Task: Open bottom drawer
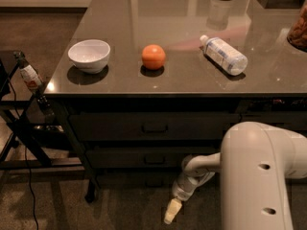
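The bottom drawer (129, 179) is a shallow dark front, lowest of the three-drawer stack under the table, deep in shadow; its handle is hard to make out. It looks closed. Above it are the middle drawer (154, 159) and the top drawer (154, 127), both closed, each with a small black pull. My gripper (171, 212), with pale yellow tips, hangs low over the carpet just in front of the bottom drawer and a little right of its centre, pointing down and left. It holds nothing that I can see.
On the glossy tabletop stand a white bowl (89, 55) and an orange (153, 56), and a clear plastic bottle (223, 55) lies on its side. A black stand (21, 128) with a small bottle (29, 75) and a cable is at the left. My white arm housing (261, 176) fills the lower right.
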Controlling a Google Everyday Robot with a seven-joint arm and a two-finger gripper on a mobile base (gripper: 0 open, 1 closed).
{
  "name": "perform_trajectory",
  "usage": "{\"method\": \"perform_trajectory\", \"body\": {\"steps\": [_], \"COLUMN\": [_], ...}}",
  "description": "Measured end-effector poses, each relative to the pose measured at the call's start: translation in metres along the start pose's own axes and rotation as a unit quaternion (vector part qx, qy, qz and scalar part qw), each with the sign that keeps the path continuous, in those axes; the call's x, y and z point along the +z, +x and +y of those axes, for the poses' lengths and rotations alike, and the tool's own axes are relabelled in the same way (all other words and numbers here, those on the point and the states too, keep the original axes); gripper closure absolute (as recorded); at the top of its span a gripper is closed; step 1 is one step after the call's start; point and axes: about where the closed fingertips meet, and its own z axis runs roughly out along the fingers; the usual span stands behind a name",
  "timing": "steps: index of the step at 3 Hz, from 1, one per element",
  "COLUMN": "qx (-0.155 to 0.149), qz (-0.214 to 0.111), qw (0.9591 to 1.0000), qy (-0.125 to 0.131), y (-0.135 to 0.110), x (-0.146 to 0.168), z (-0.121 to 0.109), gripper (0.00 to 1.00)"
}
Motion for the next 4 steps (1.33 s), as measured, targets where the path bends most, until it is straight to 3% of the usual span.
{"method": "perform_trajectory", "body": {"steps": [2, 3, 4], "qx": [0.024, 0.024, 0.033], "qz": [0.002, 0.002, -0.004], "qw": [0.9982, 0.9982, 0.9964], "qy": [0.055, 0.055, 0.078], "y": [0.015, 0.015, 0.014], "x": [0.004, 0.004, 0.006], "z": [-0.054, -0.054, -0.071], "gripper": [0.00, 0.00, 0.00]}}
